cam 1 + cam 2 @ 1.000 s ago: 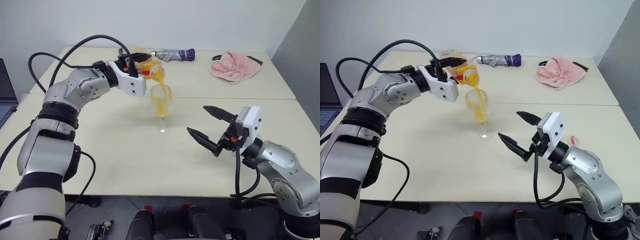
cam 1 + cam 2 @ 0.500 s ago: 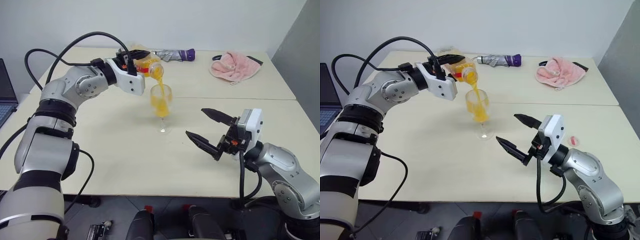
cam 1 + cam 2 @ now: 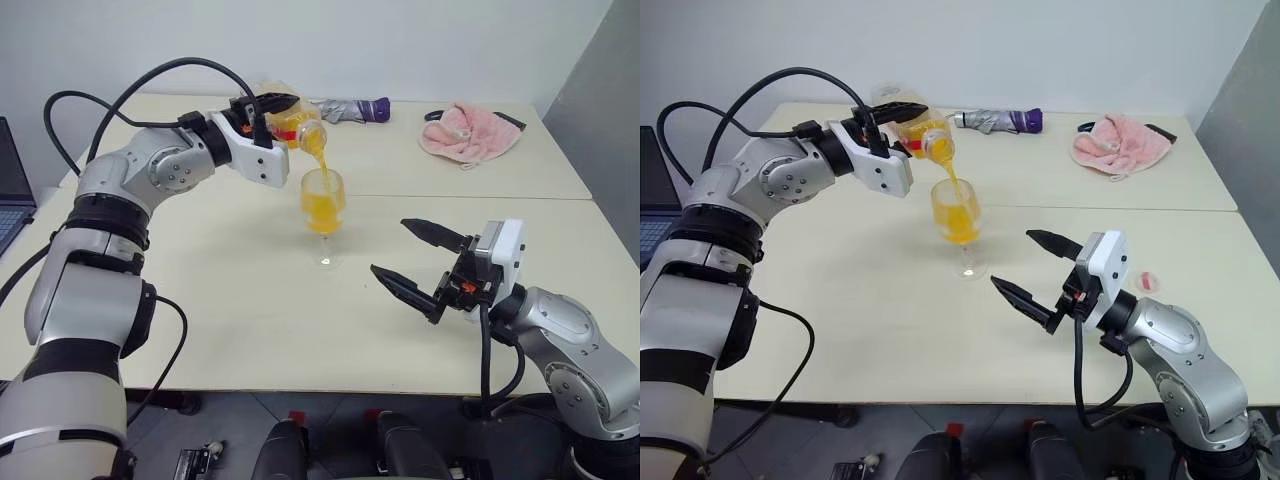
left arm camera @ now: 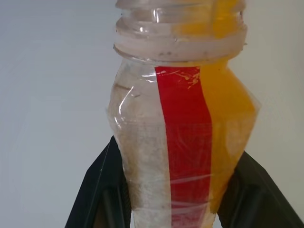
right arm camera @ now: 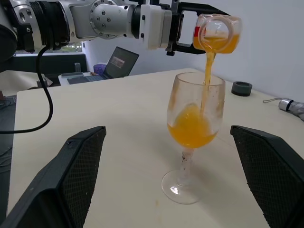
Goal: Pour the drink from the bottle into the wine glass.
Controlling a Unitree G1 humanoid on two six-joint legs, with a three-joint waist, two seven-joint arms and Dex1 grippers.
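Observation:
My left gripper (image 3: 268,112) is shut on the clear bottle (image 3: 295,126), which is tipped over above the wine glass (image 3: 322,214). A thin stream of the orange drink (image 5: 207,71) runs from the bottle's open mouth into the glass bowl, where orange liquid (image 5: 191,128) has pooled. The left wrist view has the bottle (image 4: 183,128) with its red label stripe held between two black fingers (image 4: 102,190). My right gripper (image 3: 418,266) hovers open and holds nothing, over the table to the right of the glass and nearer to me.
The cream table (image 3: 220,300) carries a folded grey and purple umbrella (image 3: 350,108) and a pink cloth (image 3: 468,130) along its far side. A laptop (image 3: 12,190) sits at the left edge. A small pinkish item (image 3: 1148,281) lies right of my right gripper.
The bottle has tipped slightly further and the orange level in the glass has risen. My right arm has barely shifted.

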